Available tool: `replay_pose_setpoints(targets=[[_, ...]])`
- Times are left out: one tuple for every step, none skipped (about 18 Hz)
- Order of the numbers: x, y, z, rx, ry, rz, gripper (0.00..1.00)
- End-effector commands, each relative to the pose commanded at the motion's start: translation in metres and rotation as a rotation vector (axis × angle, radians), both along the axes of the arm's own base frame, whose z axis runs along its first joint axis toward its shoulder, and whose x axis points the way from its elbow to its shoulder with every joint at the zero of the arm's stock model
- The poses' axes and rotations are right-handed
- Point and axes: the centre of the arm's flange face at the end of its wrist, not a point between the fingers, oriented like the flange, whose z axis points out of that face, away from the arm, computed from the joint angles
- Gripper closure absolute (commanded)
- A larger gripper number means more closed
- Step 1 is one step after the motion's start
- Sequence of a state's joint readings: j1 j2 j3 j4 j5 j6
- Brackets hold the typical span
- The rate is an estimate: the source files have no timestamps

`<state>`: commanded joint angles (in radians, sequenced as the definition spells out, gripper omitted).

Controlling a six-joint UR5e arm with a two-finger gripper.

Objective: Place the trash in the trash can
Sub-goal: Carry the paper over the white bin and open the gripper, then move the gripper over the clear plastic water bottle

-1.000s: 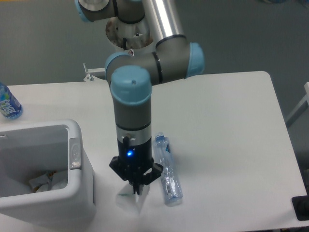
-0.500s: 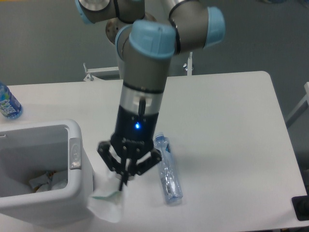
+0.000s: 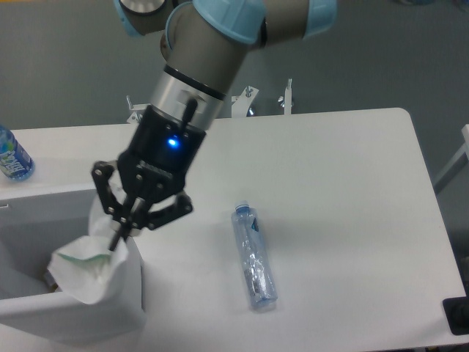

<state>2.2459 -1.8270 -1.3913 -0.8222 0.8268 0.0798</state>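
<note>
The gripper (image 3: 117,238) hangs over the right wall of the bin (image 3: 44,312), its jaws pinching the top edge of the white carton (image 3: 86,268), which dangles above the bin's opening. The crushed bottle (image 3: 253,257) lies on the table (image 3: 344,191), well right of the bin.

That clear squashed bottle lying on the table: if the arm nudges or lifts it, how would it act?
The crushed plastic bottle looks empty, so probably light for its length. Its dented, flattened sides suggest it would flex under the fingers and slide rather than roll freely. The smooth clear plastic may be somewhat slippery.
</note>
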Motion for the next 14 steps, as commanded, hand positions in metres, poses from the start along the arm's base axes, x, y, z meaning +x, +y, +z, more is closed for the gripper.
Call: replay_pose_setpoints(targets=[[0.011, 0.005, -0.007, -0.009, -0.006, -0.019, 0.93], [0.015, 0.007, -0.014, -0.019, -0.012, -0.029, 0.92], [0.015, 0.007, -0.022, -0.029, -0.012, -0.035, 0.87], [0.019, 0.008, -0.027, -0.031, -0.001, -0.054, 0.76], [0.025, 0.010, -0.033, -0.030, 0.019, -0.084, 0.58], [0.026, 0.011, -0.036, -0.028, 0.044, -0.104, 0.32], [0.026, 0.011, -0.037, -0.026, 0.060, -0.113, 0.14], [0.026, 0.011, -0.037, -0.026, 0.060, -0.113, 0.02], [0.026, 0.010, -0.036, -0.026, 0.060, -0.112, 0.00], [0.026, 0.009, -0.034, -0.023, 0.062, -0.110, 0.00], [0.026, 0.009, -0.035, -0.026, 0.061, -0.110, 0.00], [0.025, 0.008, -0.034, -0.030, 0.068, -0.103, 0.00], [0.023, 0.007, -0.034, -0.037, 0.077, -0.094, 0.00], [0.018, 0.005, -0.035, -0.045, 0.086, -0.078, 0.00]])
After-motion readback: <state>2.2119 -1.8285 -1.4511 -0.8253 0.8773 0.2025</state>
